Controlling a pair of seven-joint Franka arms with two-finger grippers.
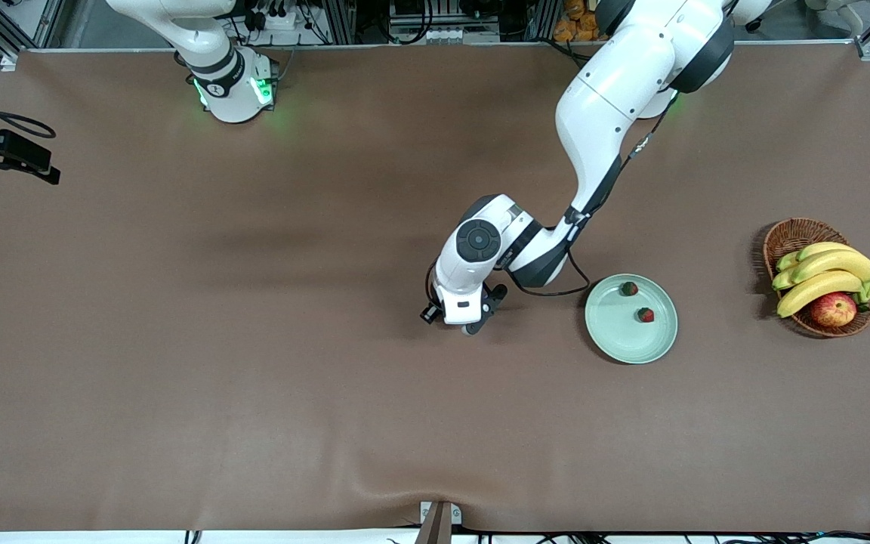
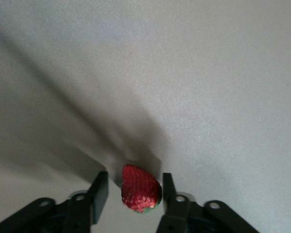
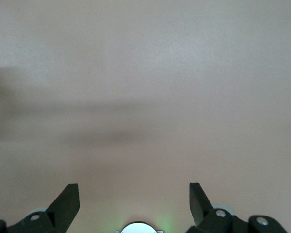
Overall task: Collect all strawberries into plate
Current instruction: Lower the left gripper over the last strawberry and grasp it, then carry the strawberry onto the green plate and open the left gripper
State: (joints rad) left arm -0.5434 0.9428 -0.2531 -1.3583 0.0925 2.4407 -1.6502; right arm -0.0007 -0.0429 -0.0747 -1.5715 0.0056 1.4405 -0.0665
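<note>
Strawberries: 2 tiny red berries [image 1: 629,288] [image 1: 645,315] lie on the round pale mint-green plate [image 1: 616,332]. A third red strawberry [image 2: 140,188] sits between the left gripper's [image 2: 135,190] parted fingers, near the plate toward the right arm's end. The right gripper [image 3: 134,200] waits spread apart over bare brown table [image 1: 178,340].
</note>
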